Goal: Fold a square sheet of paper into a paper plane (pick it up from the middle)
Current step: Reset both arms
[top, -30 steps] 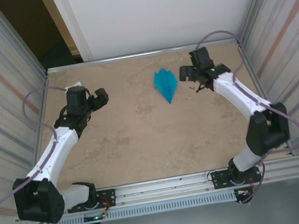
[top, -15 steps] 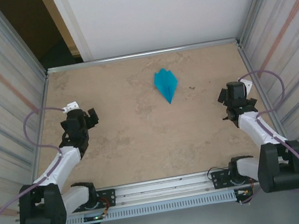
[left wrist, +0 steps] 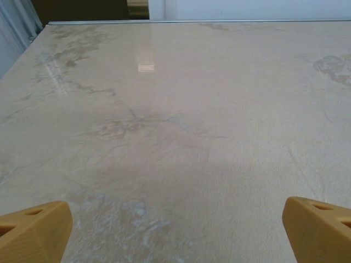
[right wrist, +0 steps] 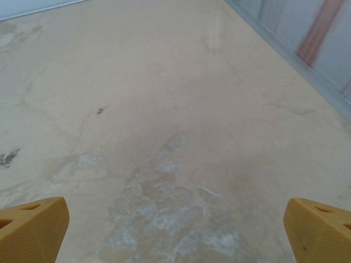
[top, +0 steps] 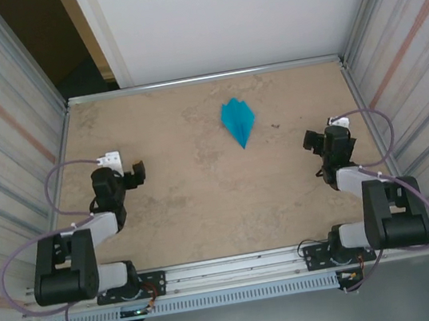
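Observation:
The cyan-blue paper plane (top: pixel 238 121) lies flat on the table at the back centre, its sharp point towards the near edge. It is the sheet in folded form; no flat square sheet is in view. My left gripper (top: pixel 130 175) is drawn back at the left side, far from the plane, open and empty. Its yellow fingertips (left wrist: pixel 34 230) sit wide apart over bare table. My right gripper (top: pixel 318 141) is drawn back at the right side, also open, its fingertips (right wrist: pixel 33 227) wide apart with nothing between them.
The marbled beige table (top: pixel 203 194) is fenced by a metal rail at the back (top: pixel 202 78) and corrugated walls left and right (top: pixel 401 60). The right wall's base (right wrist: pixel 296 60) runs close beside the right gripper. A small dark speck (right wrist: pixel 100 110) marks the table.
Both arms have pulled back from beside the plane towards the near side and folded low over their bases. The plane has not moved.

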